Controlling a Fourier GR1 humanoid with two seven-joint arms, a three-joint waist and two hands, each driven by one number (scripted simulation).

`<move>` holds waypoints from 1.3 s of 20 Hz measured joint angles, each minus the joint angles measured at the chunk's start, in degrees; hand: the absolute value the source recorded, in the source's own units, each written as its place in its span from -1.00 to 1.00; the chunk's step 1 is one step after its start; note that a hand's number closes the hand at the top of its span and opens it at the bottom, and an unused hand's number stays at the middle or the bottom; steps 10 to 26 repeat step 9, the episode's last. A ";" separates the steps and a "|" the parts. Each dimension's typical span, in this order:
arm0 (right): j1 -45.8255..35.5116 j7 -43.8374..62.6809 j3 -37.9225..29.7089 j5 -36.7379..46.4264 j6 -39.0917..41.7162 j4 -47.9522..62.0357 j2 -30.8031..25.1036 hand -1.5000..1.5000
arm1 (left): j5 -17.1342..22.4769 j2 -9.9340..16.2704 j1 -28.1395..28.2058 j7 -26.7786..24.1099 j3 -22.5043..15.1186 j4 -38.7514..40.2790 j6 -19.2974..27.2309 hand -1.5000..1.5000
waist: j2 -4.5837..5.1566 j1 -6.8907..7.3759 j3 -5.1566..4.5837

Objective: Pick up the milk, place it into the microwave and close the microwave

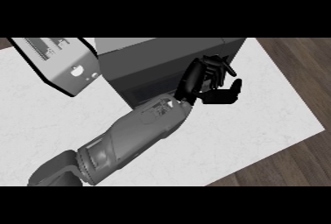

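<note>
Only one arm in my head view. It enters at the lower-left corner, so I read it as the left hand (208,83). The grey forearm (139,131) runs diagonally up and to the right across the white counter (258,127).

Hand state: fingers (216,65) are curled in and the thumb (234,87) sticks out below them. I see nothing between them, so I call it partly open and empty.

The milk isn't visible anywhere, and I can't tell if it sits inside the microwave (155,61) or behind the hand.

The hand is up against the microwave's dark body, near its right-hand corner. The fingers overlap the dark face and the thumb hangs past the edge over bare counter. I can't tell whether the fingers touch it.

The microwave door (61,65) stands swung open, well to the left of the hand and beyond the forearm. It has a light grey panel w/ a black rim, and its lower corner is over the counter.

Room to move:
- Right of and below the hand, the counter is open all the way to its right edge, w/ wood floor (291,57) past that.
- The counter's near edge runs diagonally, below and right of the forearm.
- Left of the forearm there's more bare counter under the open door.
- Above the hand, the microwave body blocks the way.
</note>
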 measured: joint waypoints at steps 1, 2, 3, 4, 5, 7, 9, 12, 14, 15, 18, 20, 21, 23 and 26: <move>0.18 0.13 -0.23 -0.23 -0.14 -0.19 -0.06 -1.00 | 0.21 0.00 -0.08 -0.15 -0.37 -0.05 -0.50 -1.00 | 0.01 0.29 -0.02; 0.48 0.19 -0.55 -0.38 -0.17 -0.27 -0.17 -1.00 | 0.49 0.02 -0.08 -0.32 -0.59 -0.10 -0.93 -1.00 | -0.01 0.56 -0.02; 0.74 0.30 -0.82 -0.55 -0.29 -0.44 -0.23 -1.00 | 0.78 0.02 -0.03 -0.46 -0.82 -0.19 -1.37 -1.00 | -0.05 0.89 -0.04; 0.93 0.36 -1.09 -0.67 -0.43 -0.62 -0.29 -1.00 | 1.06 0.02 0.03 -0.65 -1.01 -0.30 -1.74 -1.00 | -0.08 1.26 -0.05; 1.18 0.50 -1.36 -0.85 -0.52 -0.87 -0.43 -1.00 | 1.41 0.01 0.14 -0.86 -1.12 -0.37 -2.10 -1.00 | -0.14 1.52 -0.09; 1.66 0.71 -1.90 -1.12 -0.66 -1.24 -0.67 -1.00 | 1.97 0.01 0.21 -1.20 -1.41 -0.43 -2.85 -1.00 | -0.20 2.02 -0.11; 2.11 0.92 -2.33 -1.60 -0.75 -1.63 -0.77 -1.00 | 2.52 0.01 0.26 -1.51 -1.64 -0.48 -3.53 -1.00 | -0.24 2.45 -0.11; 2.11 0.92 -2.33 -1.60 -0.75 -1.63 -0.77 -1.00 | 2.52 0.01 0.26 -1.51 -1.64 -0.48 -3.53 -1.00 | -0.24 2.45 -0.11; 2.11 0.92 -2.33 -1.60 -0.75 -1.63 -0.77 -1.00 | 2.52 0.01 0.26 -1.51 -1.64 -0.48 -3.53 -1.00 | -0.24 2.45 -0.11; 2.11 0.92 -2.33 -1.60 -0.75 -1.63 -0.77 -1.00 | 2.52 0.01 0.26 -1.51 -1.64 -0.48 -3.53 -1.00 | -0.24 2.45 -0.11; 2.11 0.92 -2.33 -1.60 -0.75 -1.63 -0.77 -1.00 | 2.52 0.01 0.26 -1.51 -1.64 -0.48 -3.53 -1.00 | -0.24 2.45 -0.11; 2.11 0.92 -2.33 -1.60 -0.75 -1.63 -0.77 -1.00 | 2.52 0.01 0.26 -1.51 -1.64 -0.48 -3.53 -1.00 | -0.24 2.45 -0.11; 2.11 0.92 -2.33 -1.60 -0.75 -1.63 -0.77 -1.00 | 2.52 0.01 0.26 -1.51 -1.64 -0.48 -3.53 -1.00 | -0.24 2.45 -0.11; 2.11 0.92 -2.33 -1.60 -0.75 -1.63 -0.77 -1.00 | 2.52 0.01 0.26 -1.51 -1.64 -0.48 -3.53 -1.00 | -0.24 2.45 -0.11; 2.11 0.92 -2.33 -1.60 -0.75 -1.63 -0.77 -1.00 | 2.52 0.01 0.26 -1.51 -1.64 -0.48 -3.53 -1.00 | -0.24 2.45 -0.11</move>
